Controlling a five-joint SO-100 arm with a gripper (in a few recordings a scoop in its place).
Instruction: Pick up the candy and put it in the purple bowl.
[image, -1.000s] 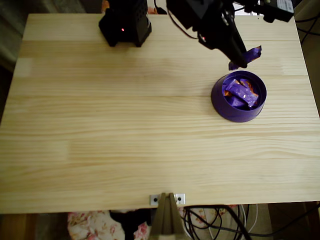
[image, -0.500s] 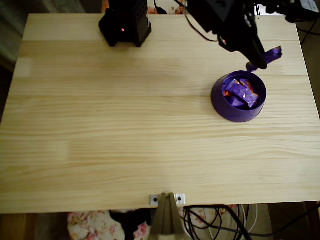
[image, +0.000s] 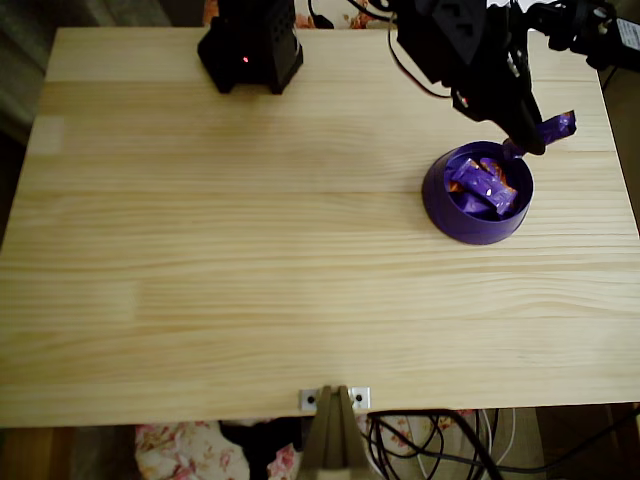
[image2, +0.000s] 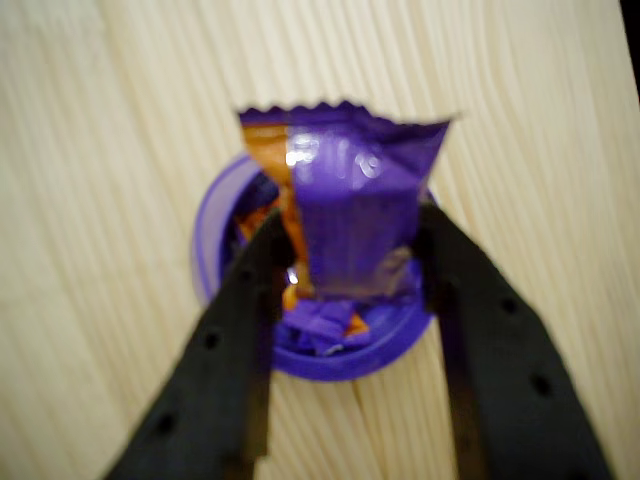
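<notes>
The purple bowl stands at the right of the wooden table and holds several purple-and-orange candies. My gripper hangs over the bowl's far right rim, shut on one more candy whose crimped end sticks out to the right. In the wrist view the held candy sits between the two black fingers, blurred and close, with the bowl directly below it.
A black arm base stands at the table's far edge, left of centre. The table's right edge runs close to the bowl. Cables hang beyond the near edge.
My gripper has carried the held candy to the right and slightly nearer, from the bowl's far side to above its far right rim. The bowl and its candies have not moved.
</notes>
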